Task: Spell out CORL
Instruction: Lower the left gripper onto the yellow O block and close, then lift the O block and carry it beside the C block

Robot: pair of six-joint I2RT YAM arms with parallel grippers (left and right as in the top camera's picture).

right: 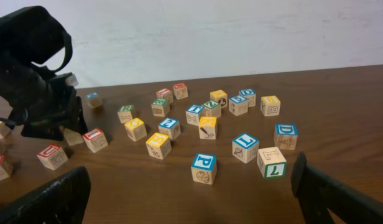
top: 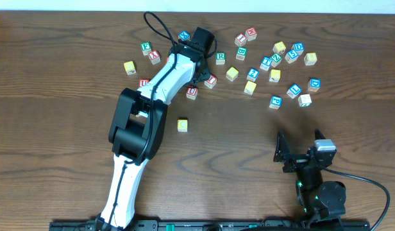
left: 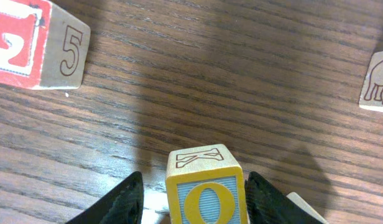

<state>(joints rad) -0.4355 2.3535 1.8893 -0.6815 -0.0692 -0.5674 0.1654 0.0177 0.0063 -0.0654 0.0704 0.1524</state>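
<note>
Wood table [left: 241, 74]: O block [left: 206, 190], letter upright, within left end effector [left: 194, 182].

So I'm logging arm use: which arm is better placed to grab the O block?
Left. The left claw straddles the O block; the right claw sits open, far from it.

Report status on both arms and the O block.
Left end effector open, straddling O block. Right end effector open, empty. 5 block stands apart.
</note>
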